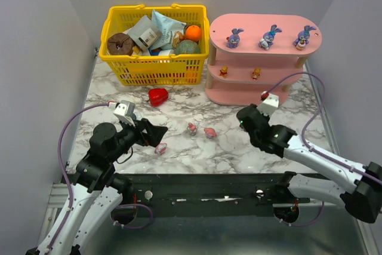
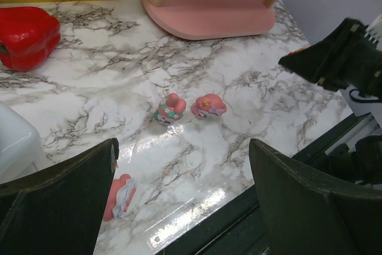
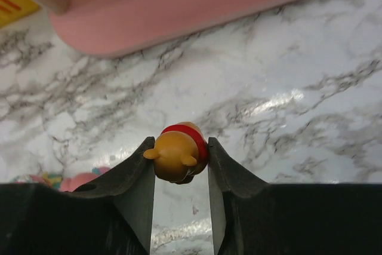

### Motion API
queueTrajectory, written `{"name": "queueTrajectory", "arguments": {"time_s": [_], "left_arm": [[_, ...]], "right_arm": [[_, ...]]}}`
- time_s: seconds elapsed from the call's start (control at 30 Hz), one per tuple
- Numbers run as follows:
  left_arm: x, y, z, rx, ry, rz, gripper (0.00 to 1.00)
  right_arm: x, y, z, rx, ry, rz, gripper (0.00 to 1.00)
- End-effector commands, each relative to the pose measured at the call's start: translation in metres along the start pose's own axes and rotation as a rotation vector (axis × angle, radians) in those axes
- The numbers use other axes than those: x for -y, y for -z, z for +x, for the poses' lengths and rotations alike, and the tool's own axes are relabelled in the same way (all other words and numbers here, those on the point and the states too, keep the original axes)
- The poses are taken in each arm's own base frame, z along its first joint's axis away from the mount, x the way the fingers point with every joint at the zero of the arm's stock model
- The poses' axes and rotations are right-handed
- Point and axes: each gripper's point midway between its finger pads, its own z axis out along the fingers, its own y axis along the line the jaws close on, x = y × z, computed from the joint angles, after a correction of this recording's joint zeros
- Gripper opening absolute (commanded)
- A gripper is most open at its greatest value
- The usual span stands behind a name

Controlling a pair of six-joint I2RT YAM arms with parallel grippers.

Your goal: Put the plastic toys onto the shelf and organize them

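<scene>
Your right gripper (image 1: 245, 120) is closed on the orange bear (image 3: 178, 158), pinching it at both sides, low over the table (image 3: 286, 117) in front of the shelf (image 1: 262, 28). Lift clear of the bottom board, then set it upright on the middle tier, right of the two bears (image 1: 224, 71) standing there. Your left gripper (image 2: 182, 153) hangs wide open, holding nothing.

No legible text, brand, number or sign in any view. Top view: the pale blue packet (image 1: 166, 23) and the white packet (image 1: 142, 30) in the yellow basket (image 1: 154, 67) carry printing, too small and blurred to read. Right wrist view: red strokes on a yellow surface (image 3: 13, 5) at the upper-left corner, not resolvable as characters.
</scene>
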Motion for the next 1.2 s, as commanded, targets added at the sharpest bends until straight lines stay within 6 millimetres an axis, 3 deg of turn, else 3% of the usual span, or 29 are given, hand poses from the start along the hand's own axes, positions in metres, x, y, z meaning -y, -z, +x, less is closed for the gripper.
{"name": "queueTrajectory", "arguments": {"time_s": [0.0,0.23,0.47,0.87,1.17], "left_arm": [[0.002,0.000,0.005,-0.013,-0.003,0.021,0.99],[0.003,-0.001,0.005,-0.015,-0.003,0.022,0.99],[0.000,-0.003,0.007,-0.028,0.002,0.013,0.99],[0.000,-0.005,0.009,-0.038,0.004,0.010,0.99],[-0.002,-0.006,0.009,-0.042,0.006,0.004,0.99]], "right_arm": [[0.010,0.004,-0.070,0.110,0.064,-0.025,0.07],[0.038,-0.008,-0.134,0.182,0.079,0.029,0.07],[0.065,-0.026,-0.179,0.223,0.093,0.041,0.07],[0.082,-0.061,-0.193,0.176,0.131,0.007,0.07],[0.096,-0.082,-0.191,0.146,0.108,0.053,0.07]]}}
